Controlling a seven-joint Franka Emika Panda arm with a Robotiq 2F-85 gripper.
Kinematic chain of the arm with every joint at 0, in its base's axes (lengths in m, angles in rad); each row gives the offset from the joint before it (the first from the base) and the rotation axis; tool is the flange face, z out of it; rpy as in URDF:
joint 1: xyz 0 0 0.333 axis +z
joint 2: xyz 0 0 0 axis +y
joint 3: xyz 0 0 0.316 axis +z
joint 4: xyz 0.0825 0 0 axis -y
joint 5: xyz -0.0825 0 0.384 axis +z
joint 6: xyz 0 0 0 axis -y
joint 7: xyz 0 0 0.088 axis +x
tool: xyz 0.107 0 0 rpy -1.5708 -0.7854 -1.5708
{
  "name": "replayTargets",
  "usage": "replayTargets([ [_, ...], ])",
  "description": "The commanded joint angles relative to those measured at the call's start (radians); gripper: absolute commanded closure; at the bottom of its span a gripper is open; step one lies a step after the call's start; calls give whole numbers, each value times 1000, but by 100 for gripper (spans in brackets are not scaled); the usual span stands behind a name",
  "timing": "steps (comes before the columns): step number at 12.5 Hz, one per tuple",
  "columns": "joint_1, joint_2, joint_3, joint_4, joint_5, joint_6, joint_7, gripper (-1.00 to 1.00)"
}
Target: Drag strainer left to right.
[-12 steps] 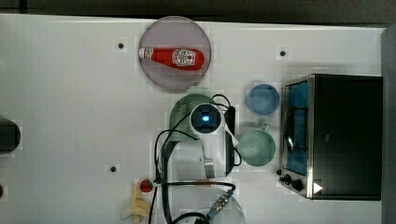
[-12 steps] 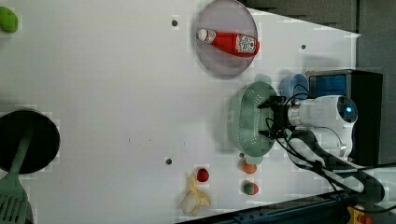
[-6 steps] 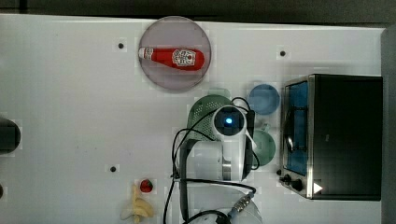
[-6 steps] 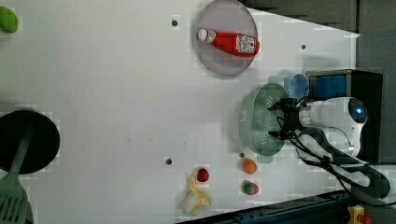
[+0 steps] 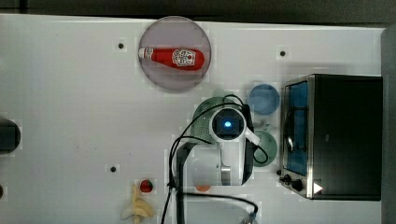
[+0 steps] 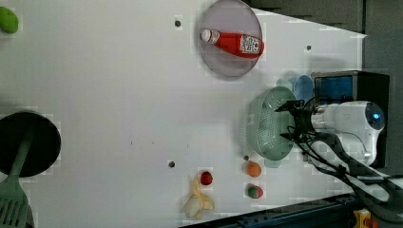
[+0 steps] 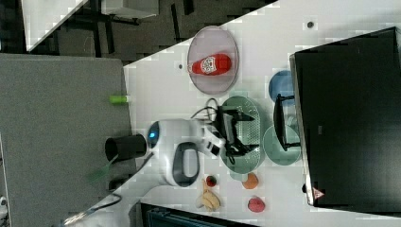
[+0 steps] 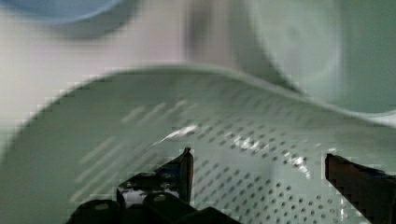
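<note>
The pincer [image 8: 257, 161] stands spread wide inside the strainer [image 8: 140, 140], grasping nothing. The strainer's bowl lies directly under it on the counter [image 6: 119, 95]. Just beyond its rim sit a blue cup [image 5: 263, 99] and a mint-green cup [image 5: 267, 148], with a black oven [image 5: 348, 135] past them.

The strainer [image 6: 268, 124] is pale mint green, its bowl dotted with rows of small holes. Beside it sit a blue cup [image 5: 264, 98] and a plain mint-green cup [image 5: 267, 148]. The red ketchup bottle [image 5: 173, 58] lies on a greyish-lilac plate [image 5: 154, 74]. The surface [image 5: 70, 93] is white, and the pincer [image 8: 259, 175] is black.
</note>
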Motion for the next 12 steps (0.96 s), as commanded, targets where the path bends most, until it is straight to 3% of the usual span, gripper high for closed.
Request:
replayTargets([
  [1,20,-192,15,49,28,-133,-284,-100],
  [7,23,-506,62,223,125,-671,-424,-100],
  [10,23,-560,70,351,125,-850,-658,-100],
  [12,24,-572,71,417,137,-938,-679,-100],
])
